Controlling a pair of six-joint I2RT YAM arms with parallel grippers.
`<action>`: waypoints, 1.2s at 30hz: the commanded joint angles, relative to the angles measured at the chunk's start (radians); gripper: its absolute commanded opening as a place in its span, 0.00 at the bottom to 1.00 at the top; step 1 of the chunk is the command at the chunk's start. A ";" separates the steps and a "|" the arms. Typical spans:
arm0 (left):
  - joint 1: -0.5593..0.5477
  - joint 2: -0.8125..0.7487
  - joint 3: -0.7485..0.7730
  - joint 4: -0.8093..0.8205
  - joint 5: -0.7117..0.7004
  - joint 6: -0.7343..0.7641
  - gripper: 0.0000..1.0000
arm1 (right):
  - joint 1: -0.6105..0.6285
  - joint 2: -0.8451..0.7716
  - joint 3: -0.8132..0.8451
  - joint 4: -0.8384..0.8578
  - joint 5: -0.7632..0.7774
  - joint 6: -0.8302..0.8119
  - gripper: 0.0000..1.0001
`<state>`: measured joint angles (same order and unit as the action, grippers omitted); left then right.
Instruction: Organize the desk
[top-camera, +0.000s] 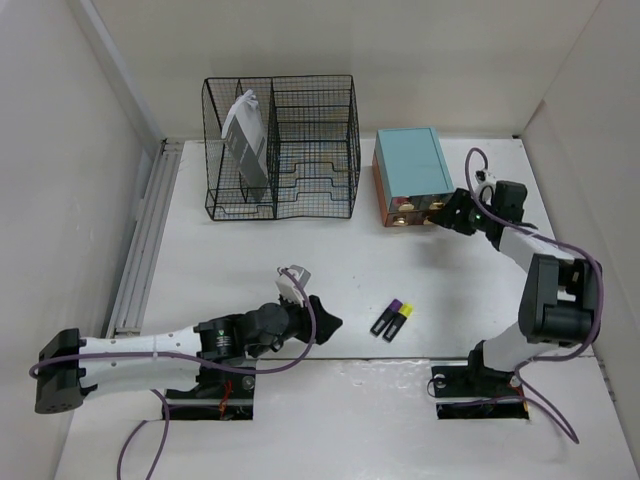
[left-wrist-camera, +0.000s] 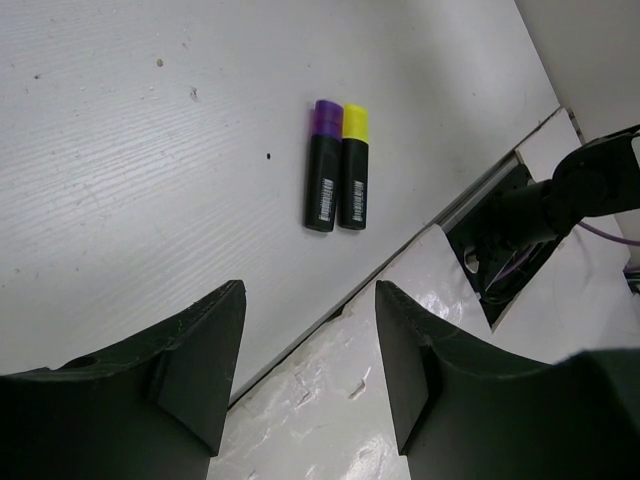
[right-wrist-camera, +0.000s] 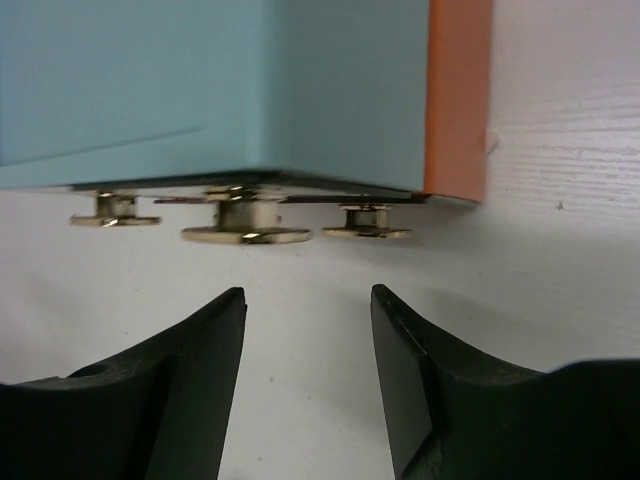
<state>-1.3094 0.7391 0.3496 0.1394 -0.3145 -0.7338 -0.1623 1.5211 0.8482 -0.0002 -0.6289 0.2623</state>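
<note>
Highlighters are lying loose by the near edge of the desk, so tidying is looking unfinished. The left gripper is hovering open and empty near them, and the right gripper is gaping empty at the box.

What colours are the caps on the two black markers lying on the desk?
Purple cap and yellow cap; clearest in the left wrist view.

Desk bears rack, drawer box, two highlighters.

Overhead camera viewed the whole counter; left wrist camera shared its markers; right wrist camera closely faced the teal box.
</note>
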 joint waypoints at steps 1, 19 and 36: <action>-0.005 0.002 0.032 0.045 -0.006 0.013 0.51 | -0.006 0.077 -0.001 0.123 -0.037 0.083 0.59; -0.005 0.031 0.060 0.118 0.048 0.045 0.51 | -0.016 0.249 0.046 0.309 -0.037 0.258 0.63; -0.005 0.074 0.111 0.109 0.048 0.054 0.51 | 0.012 0.237 -0.066 0.575 0.072 0.384 0.56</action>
<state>-1.3098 0.8165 0.4179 0.2138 -0.2687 -0.6949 -0.1654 1.7882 0.7921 0.3840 -0.6533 0.5758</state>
